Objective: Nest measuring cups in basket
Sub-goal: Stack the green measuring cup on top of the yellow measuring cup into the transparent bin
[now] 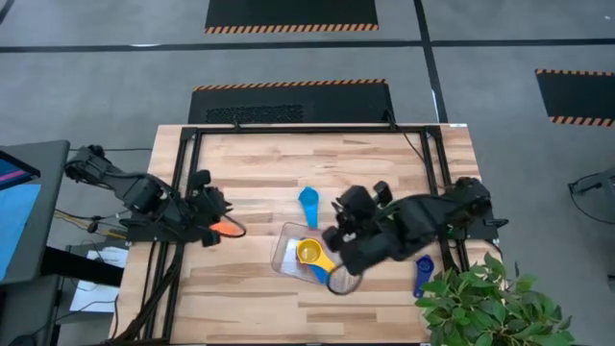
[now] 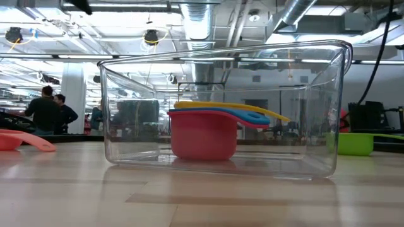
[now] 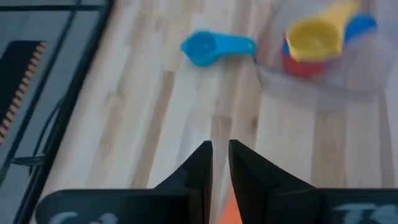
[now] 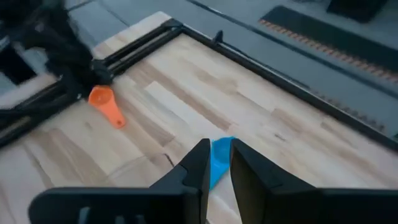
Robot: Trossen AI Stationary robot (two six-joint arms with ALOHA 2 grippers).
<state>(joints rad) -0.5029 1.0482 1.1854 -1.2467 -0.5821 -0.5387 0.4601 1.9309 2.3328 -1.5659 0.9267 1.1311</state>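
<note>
The right pincer (image 1: 338,234) hangs over the clear basket (image 1: 286,252) at the desk's (image 1: 259,163) centre, its fingers (image 4: 198,163) drawn nearly together with only a thin gap, and nothing visibly gripped; a light blue cup (image 4: 219,160) lies on the wood just beyond their tips. Inside the basket sits a stack: a red cup (image 2: 203,135) at the bottom, blue and yellow cup (image 1: 309,253) handles layered above. At nine o'clock from the basket, by the desk's edge, the left pincer (image 1: 213,223) is over the orange cup (image 1: 227,229), its fingers (image 3: 200,163) also close together; they do not hold the orange cup. A dark blue cup (image 1: 421,276) lies at four o'clock, near a potted plant (image 1: 490,303).

To do this step well, judging from the layout, each cup should go in bowl-down and centred over the stack, handle lined up with those already there, and be released low so it settles rather than tips.

The level view alone reveals a green cup (image 2: 353,143) out past the basket's wall, hidden from overhead by the right arm. The overhead view alone shows the dark blue cup. The left wrist view shows the yellow cup (image 3: 314,36) topping the stack, and the light blue cup (image 3: 214,47) loose beside the basket
</note>
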